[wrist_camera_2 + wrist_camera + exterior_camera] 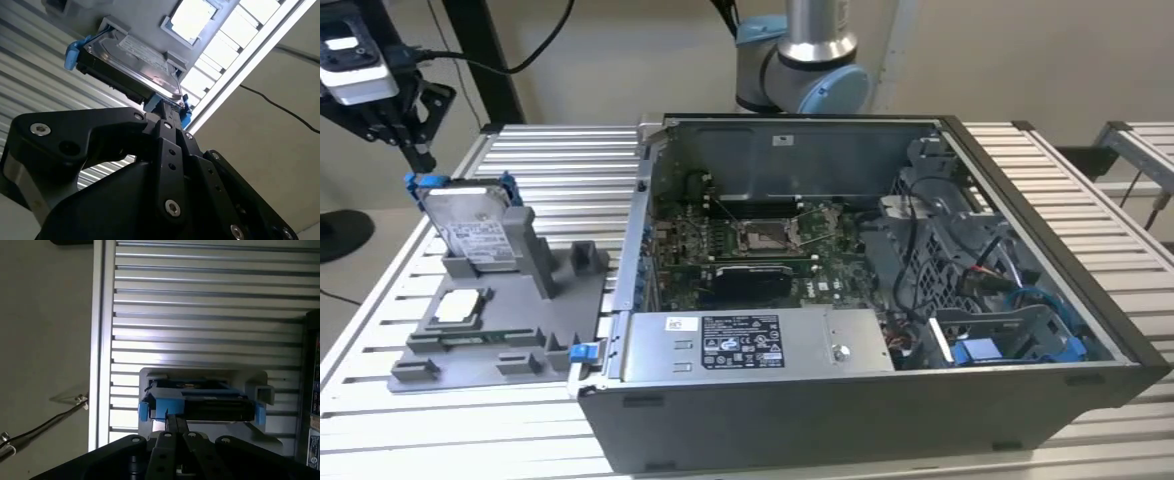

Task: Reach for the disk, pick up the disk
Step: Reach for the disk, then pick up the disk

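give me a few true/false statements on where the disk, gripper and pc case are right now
1. The disk stands tilted in the grey fixture. True.
2. The gripper hangs over the computer case. False: it is at the disk's blue bracket, to the exterior view's left of the case.
3. The processor chip lies flat on the grey fixture. True.
4. The computer case is closed. False: it is open, with the motherboard showing.
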You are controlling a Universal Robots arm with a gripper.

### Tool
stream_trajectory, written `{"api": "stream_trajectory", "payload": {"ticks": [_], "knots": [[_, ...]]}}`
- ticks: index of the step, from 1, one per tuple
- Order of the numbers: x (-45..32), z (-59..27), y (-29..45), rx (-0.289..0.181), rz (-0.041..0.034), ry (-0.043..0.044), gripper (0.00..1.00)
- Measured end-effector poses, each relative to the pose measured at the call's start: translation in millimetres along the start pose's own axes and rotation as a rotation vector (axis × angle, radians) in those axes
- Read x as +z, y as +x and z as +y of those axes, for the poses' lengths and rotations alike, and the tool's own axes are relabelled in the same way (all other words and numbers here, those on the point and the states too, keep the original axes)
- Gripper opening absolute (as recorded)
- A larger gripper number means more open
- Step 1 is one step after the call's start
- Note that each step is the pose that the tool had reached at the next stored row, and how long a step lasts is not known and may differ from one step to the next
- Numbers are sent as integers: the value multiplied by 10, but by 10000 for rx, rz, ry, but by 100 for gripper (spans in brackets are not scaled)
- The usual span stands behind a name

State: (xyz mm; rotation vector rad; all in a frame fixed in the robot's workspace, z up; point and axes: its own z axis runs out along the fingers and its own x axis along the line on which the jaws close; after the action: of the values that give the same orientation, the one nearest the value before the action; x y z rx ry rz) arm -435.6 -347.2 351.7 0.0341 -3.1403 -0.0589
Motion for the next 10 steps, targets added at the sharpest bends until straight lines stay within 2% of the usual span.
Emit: {"api": "stream_trajectory", "payload": {"ticks": [10], "knots": [[0, 0, 1, -15, 0, 0, 0]]}}
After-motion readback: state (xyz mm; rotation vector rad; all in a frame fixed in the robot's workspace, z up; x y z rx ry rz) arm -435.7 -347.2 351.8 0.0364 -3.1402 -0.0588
